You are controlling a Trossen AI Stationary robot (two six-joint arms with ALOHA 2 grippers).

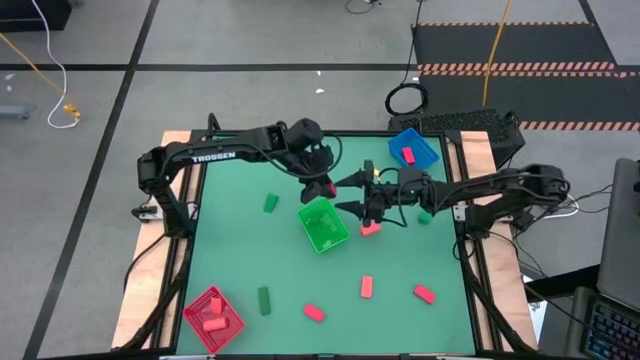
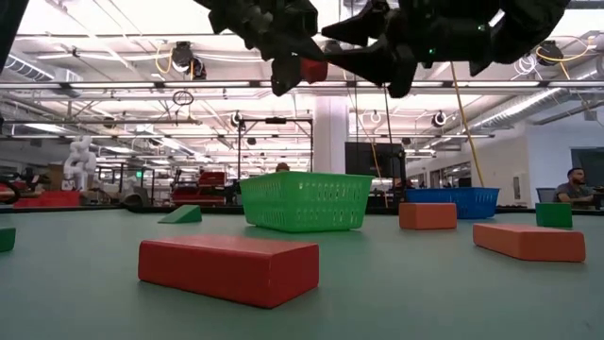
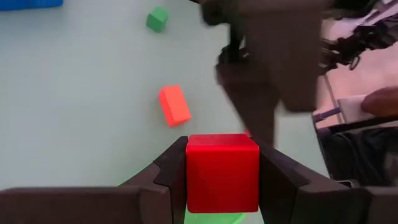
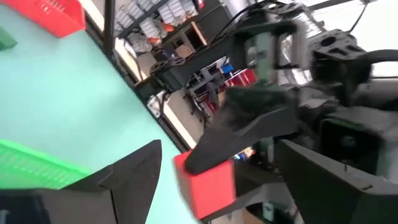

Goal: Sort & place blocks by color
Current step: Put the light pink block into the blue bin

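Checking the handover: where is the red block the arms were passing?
High view: the red block sits mid-air in the left gripper, just above the green bin, the open right gripper beside it.

Green bin [image 1: 323,224] mid-table, blue [image 1: 413,148], red [image 1: 213,318] (corners)

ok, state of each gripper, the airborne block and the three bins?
left gripper: shut on red block, raised over the table
red block: clamped between the left fingers, off the table
right gripper: open, beside the red block, holding nothing
green bin: upright, contents cannot tell
blue bin: holds one red block
red bin: holds red blocks
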